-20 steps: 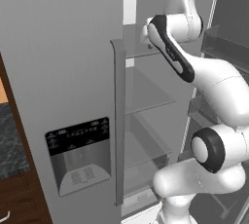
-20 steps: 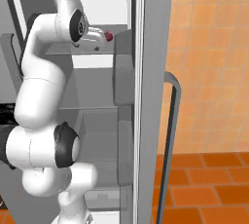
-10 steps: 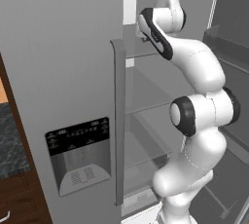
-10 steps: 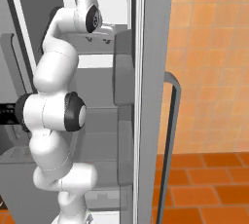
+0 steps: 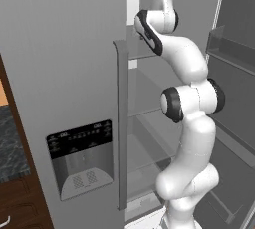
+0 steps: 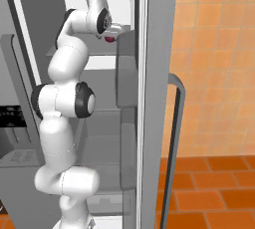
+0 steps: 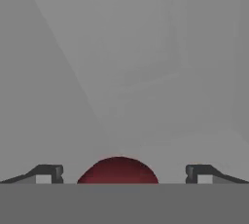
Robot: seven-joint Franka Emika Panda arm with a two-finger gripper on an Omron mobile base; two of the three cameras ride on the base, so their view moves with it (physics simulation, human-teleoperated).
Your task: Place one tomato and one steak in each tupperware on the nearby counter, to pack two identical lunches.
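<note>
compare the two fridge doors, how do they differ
The left fridge door is shut; the right fridge door is swung open, showing its inner shelves. The left door carries a dark dispenser panel on its face; none shows on the right door. Both are grey with long vertical handles.

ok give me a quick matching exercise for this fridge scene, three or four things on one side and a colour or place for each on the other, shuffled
Things:
1. tomato
2. gripper
3. dispenser panel
4. floor tiles

Descriptions:
A. orange, right of the open fridge
B. on the shut grey door
C. dark red, between the fingertips
D. up at a top shelf

Pairs: 1-C, 2-D, 3-B, 4-A
</note>
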